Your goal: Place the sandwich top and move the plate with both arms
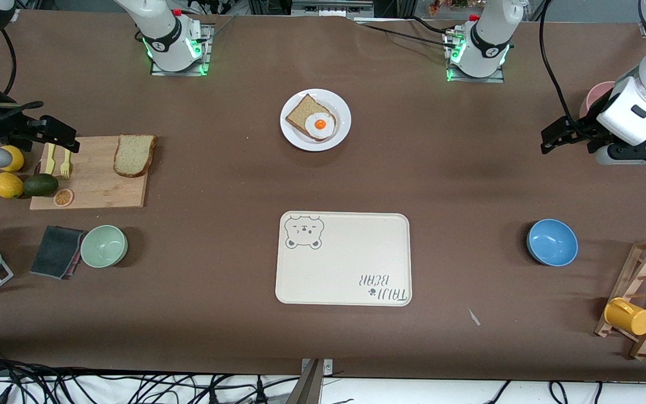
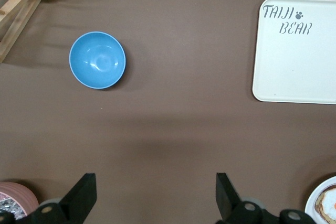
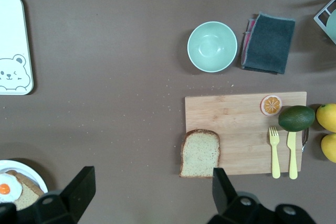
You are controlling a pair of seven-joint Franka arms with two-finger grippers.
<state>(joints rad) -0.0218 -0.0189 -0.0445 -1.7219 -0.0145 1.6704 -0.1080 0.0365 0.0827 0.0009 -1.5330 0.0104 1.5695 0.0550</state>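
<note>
The sandwich top (image 1: 134,154) is a light tan bread slice lying on a wooden cutting board (image 1: 98,188) toward the right arm's end of the table; it also shows as the sandwich top (image 3: 200,153) in the right wrist view. The white plate (image 1: 341,109) sits mid-table near the arm bases, carrying a darker slice and a fried egg. My right gripper (image 1: 56,134) (image 3: 152,178) hangs open and empty high over the board's end. My left gripper (image 1: 552,139) (image 2: 156,182) hangs open and empty over bare table at the left arm's end.
A cream bear tray (image 1: 345,264) lies nearer the camera than the plate. A blue bowl (image 1: 552,242), a mug rack with a yellow mug (image 1: 628,316), a green bowl (image 1: 104,246) and a dark cloth (image 1: 56,251) stand around. Lemons, an avocado (image 1: 40,184) and yellow cutlery crowd the board's end.
</note>
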